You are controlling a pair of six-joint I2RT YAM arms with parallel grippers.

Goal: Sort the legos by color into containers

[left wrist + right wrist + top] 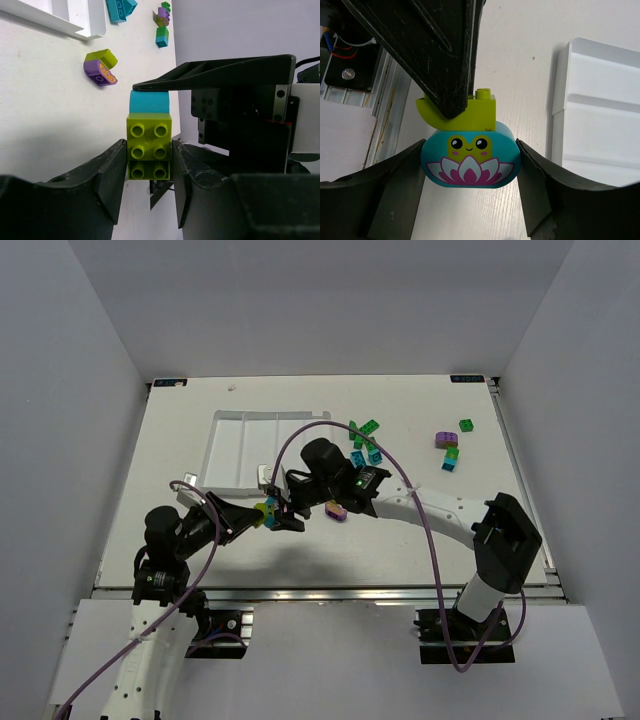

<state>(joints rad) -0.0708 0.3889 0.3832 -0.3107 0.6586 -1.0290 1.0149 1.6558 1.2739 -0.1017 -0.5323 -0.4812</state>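
Note:
Over the near middle of the table my two grippers meet on one stacked pair of legos. In the left wrist view my left gripper point(149, 150) is shut on a yellow-green brick point(149, 142), both fingers pressed to its sides. A teal brick point(149, 102) is stuck to its far end. The right wrist view shows my right gripper point(471, 150) shut on that teal brick point(470, 162), which carries a frog and lotus picture, with the yellow-green brick point(470, 112) above it. From above, the left gripper point(263, 514) and right gripper point(287, 512) face each other. The white tray point(240, 440) of containers lies beyond them.
A purple and yellow-green piece point(336, 510) lies just right of the grippers. Green and teal bricks point(365, 440) sit by the tray's right end. A purple, green and teal group point(450, 448) lies at the far right. The tray's corner point(600, 100) is near the right gripper.

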